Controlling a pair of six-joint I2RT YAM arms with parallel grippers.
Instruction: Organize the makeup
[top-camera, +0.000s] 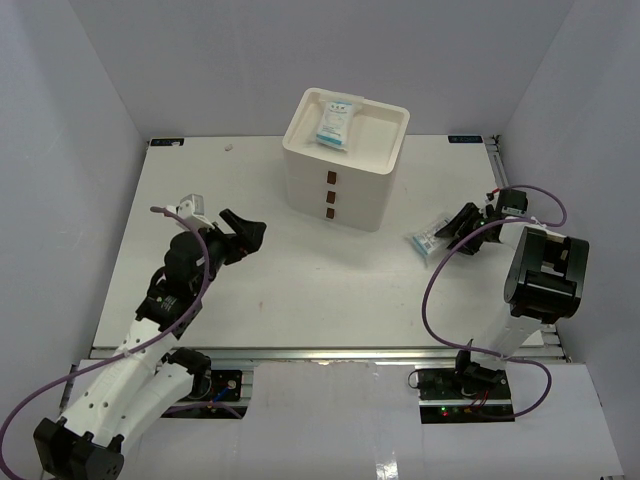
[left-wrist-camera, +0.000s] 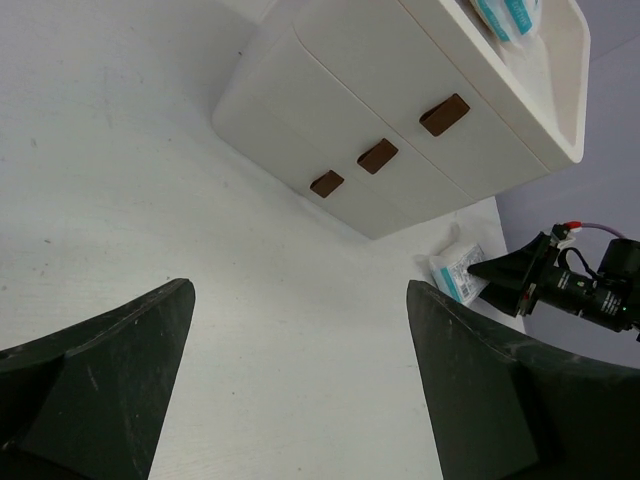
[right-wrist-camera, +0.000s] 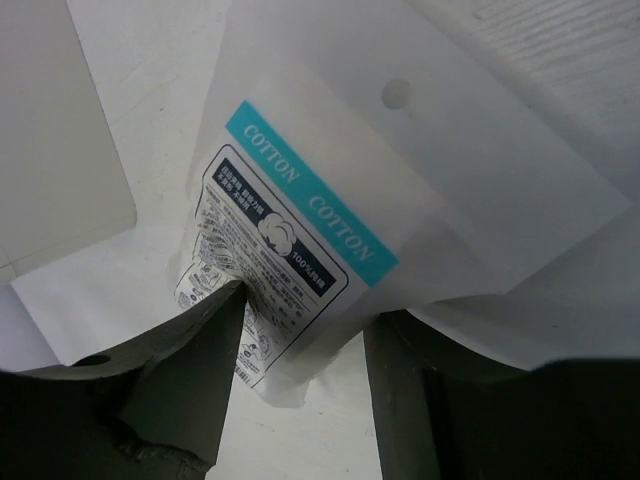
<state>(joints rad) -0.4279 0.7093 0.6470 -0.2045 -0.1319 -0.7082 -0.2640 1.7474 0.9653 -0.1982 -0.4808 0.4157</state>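
Observation:
A flat blue-and-white cotton packet (top-camera: 424, 241) lies on the table right of the cream drawer box (top-camera: 340, 175). In the right wrist view this packet (right-wrist-camera: 300, 230) sits between my right gripper's (right-wrist-camera: 305, 350) fingers, which press on its lower end. Part of the packet's wrapper is clear. One more blue-and-white packet (top-camera: 337, 121) rests in the tray on top of the box. My left gripper (top-camera: 250, 235) hovers over bare table left of the box, open and holding nothing (left-wrist-camera: 300, 390).
The box's three drawers, with brown handles (left-wrist-camera: 378, 156), are closed. Grey walls enclose the table on three sides. My right arm's purple cable (top-camera: 432, 290) loops above the table's right side.

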